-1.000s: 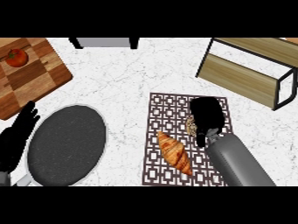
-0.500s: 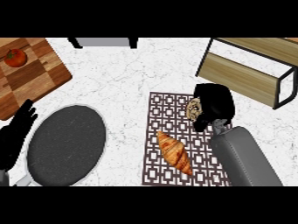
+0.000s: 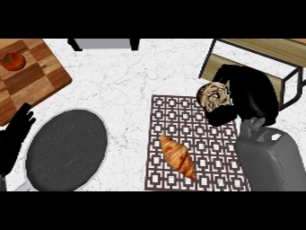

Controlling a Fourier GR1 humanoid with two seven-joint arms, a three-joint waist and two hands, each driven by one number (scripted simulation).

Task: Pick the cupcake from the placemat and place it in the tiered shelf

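Nearest, the left robot hand [image 3: 8, 139] rests open at the worktop's [image 3: 128, 81] left edge, beside a dark round pan [image 3: 66, 150]. A croissant [image 3: 178, 156] lies on the placemat [image 3: 195, 134]. Farther, the right robot hand [image 3: 244, 94] curls round the cupcake [image 3: 212, 95], at the tiered shelf's [image 3: 268, 51] front edge.

Right hand [image 3: 244, 92] curled, gripping; left hand [image 3: 9, 139] resting, fingers straight.

The right robot hand [image 3: 248, 96] hides part of the cupcake [image 3: 212, 95]; the tiered shelf [image 3: 268, 58] runs past the right edge.
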